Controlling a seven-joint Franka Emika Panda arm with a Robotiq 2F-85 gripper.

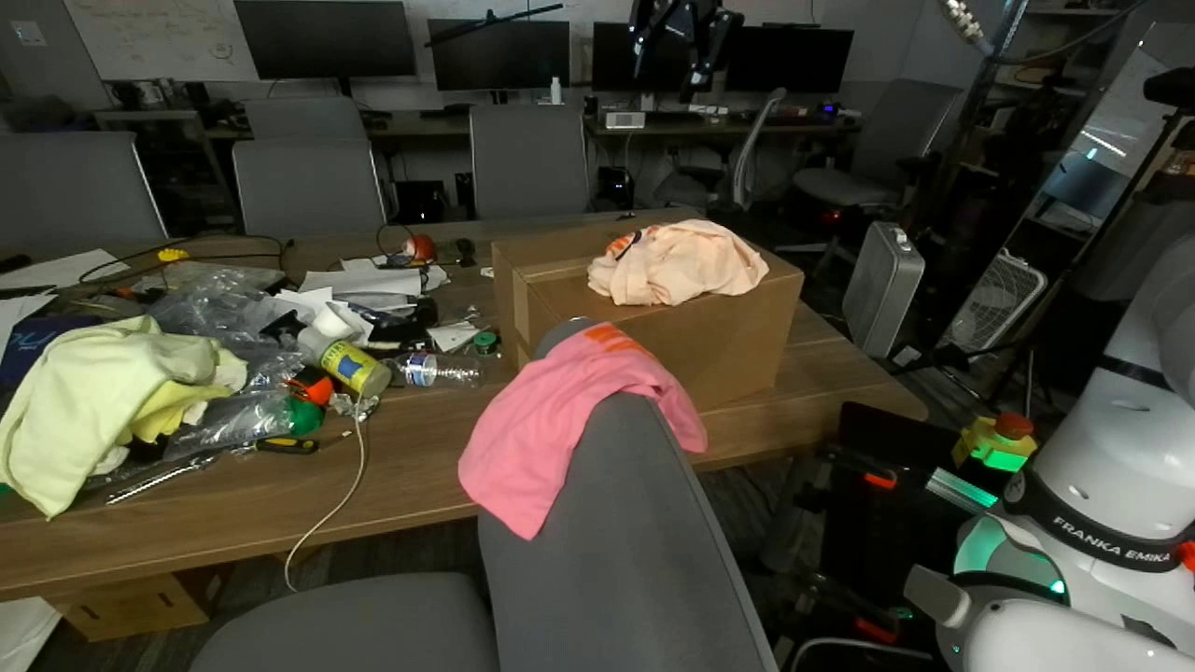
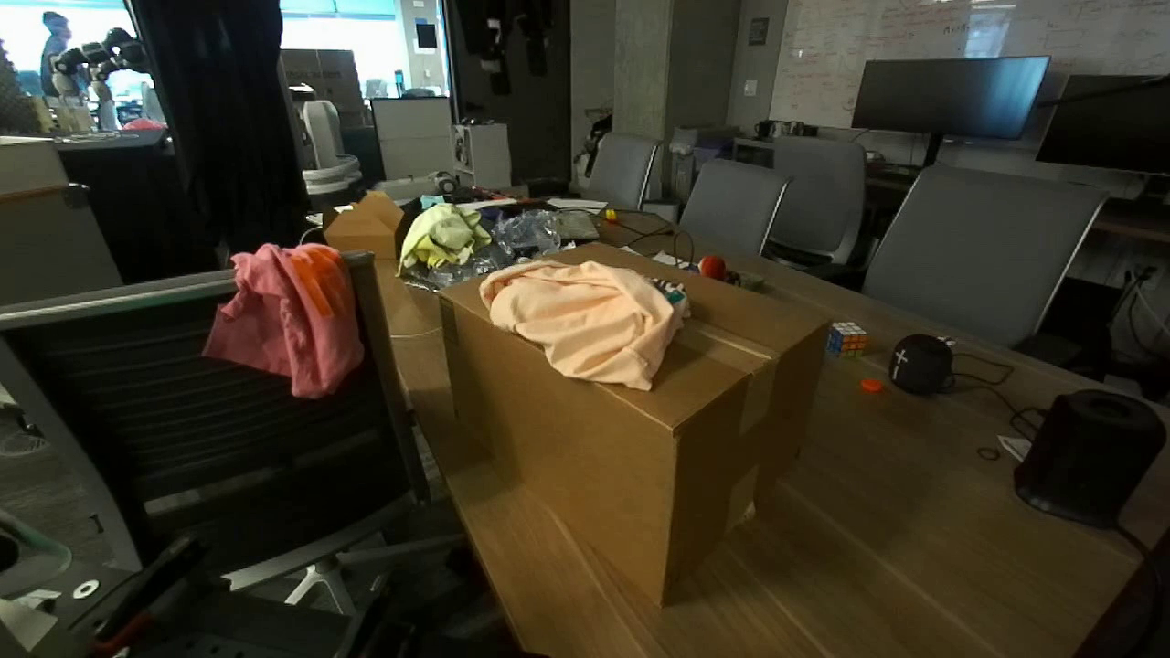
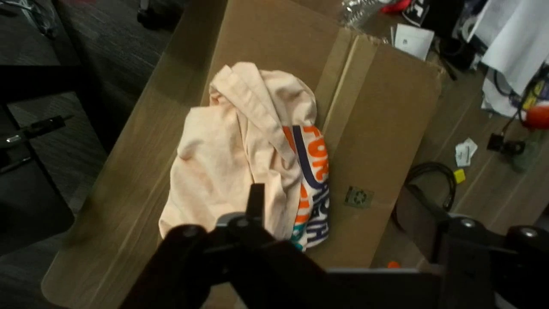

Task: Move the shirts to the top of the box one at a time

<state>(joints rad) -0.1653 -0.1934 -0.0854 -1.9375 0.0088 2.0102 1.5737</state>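
jaws spread wide, well above one peach shirt (image 1: pixel 677 265), crumpled atop one cardboard box (image 2: pixel 594 448), one pink shirt (image 1: pixel 571 403) draped over chair back (image 1: pixel 625 532)

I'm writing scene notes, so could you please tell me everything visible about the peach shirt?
The peach shirt looks like soft, matte fabric, bunched and folded rather than flat. Bold lettering in orange, teal and a dark tone shows along one side, partly hidden by folds. It lies on top of the cardboard box, reaching one edge. The open gripper hangs above, apart from it.
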